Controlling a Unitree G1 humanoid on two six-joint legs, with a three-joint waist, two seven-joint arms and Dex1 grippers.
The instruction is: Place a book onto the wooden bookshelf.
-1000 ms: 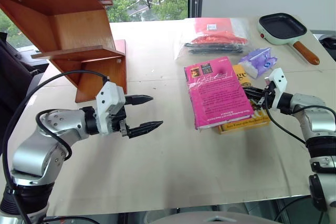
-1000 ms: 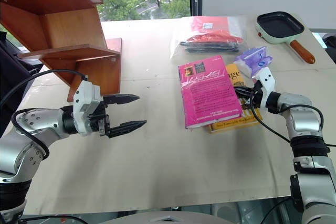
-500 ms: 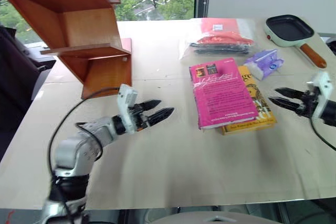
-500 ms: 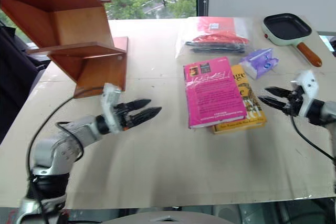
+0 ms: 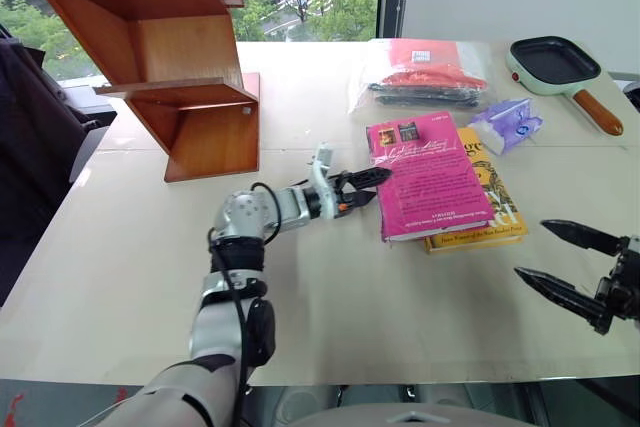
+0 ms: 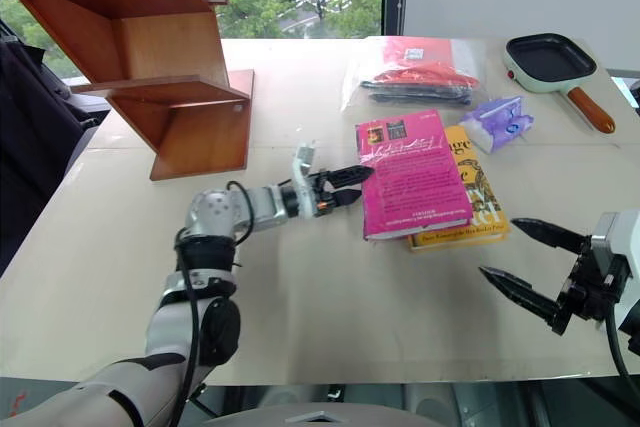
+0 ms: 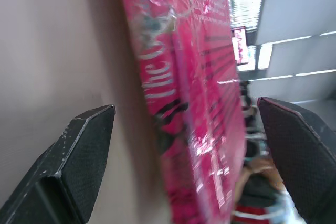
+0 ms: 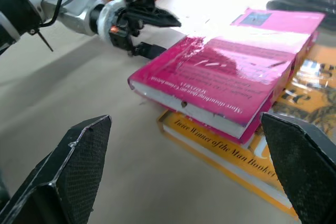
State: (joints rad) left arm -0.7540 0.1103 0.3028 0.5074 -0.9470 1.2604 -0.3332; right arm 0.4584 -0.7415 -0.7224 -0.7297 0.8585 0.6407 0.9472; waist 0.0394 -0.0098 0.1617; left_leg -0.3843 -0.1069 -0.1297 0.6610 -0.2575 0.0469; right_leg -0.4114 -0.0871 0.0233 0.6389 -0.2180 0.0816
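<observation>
Book (image 5: 425,175) lies flat, spine edge between the wide-open left gripper's (image 5: 362,188) fingers; the right gripper (image 5: 562,267), also open, waits farther off.

Silver arms w/ black cables, white wrists, tapered black fingers (image 5: 365,176).

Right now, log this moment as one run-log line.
left gripper: open, straddling spine edge of magenta-pink paperback book | right gripper: open, clear of book | book: flat atop yellow book | reddish-brown wooden bookshelf: unreached
</observation>
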